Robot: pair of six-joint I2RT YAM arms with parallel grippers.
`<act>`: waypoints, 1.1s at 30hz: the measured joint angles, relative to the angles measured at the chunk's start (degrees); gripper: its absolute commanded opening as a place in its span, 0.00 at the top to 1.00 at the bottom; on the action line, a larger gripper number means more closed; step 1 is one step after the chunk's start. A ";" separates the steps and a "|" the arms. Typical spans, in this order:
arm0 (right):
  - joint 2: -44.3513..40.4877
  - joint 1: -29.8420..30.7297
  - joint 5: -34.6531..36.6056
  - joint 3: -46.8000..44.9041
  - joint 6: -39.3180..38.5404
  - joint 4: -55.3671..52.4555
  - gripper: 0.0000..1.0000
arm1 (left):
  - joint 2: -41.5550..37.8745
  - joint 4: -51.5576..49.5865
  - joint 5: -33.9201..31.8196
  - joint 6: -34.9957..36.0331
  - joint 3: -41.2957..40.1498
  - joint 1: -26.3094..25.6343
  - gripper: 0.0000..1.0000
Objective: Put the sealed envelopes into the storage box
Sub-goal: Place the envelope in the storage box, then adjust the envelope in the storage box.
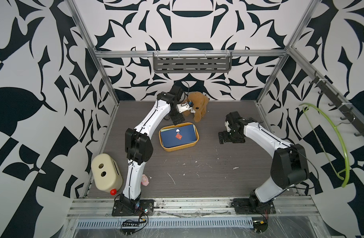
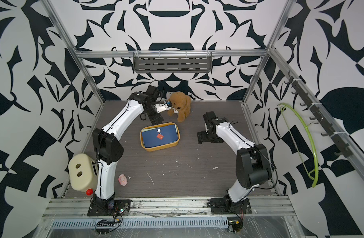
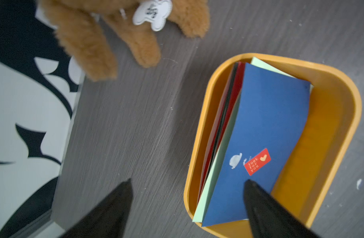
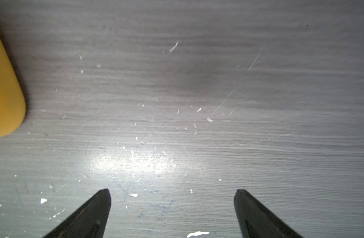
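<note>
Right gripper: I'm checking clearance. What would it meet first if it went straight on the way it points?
Probably the bare table: the open right gripper points down at it. The storage box lies off to one side.

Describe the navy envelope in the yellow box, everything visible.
The navy envelope is a flat matte paper rectangle, lying topmost in the yellow box, slightly askew and bowed. A red rectangular sticker with a yellow heart sits on it beside a whitish mark. It rests on a pale green envelope, with a red envelope leaning beside. The left gripper hangs open above it, not gripping.
</note>
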 measured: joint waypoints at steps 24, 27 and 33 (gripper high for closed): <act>11.85 20.81 7.74 21.64 0.83 10.71 0.05 | -33.40 23.37 -6.49 -67.28 -57.90 8.26 0.01; 20.15 23.91 10.27 31.67 0.42 10.93 0.05 | -35.82 23.96 -6.82 -70.03 -60.48 8.41 0.01; 30.53 24.04 13.79 37.51 0.61 10.82 0.05 | -40.72 24.94 -6.36 -72.98 -64.35 8.39 0.01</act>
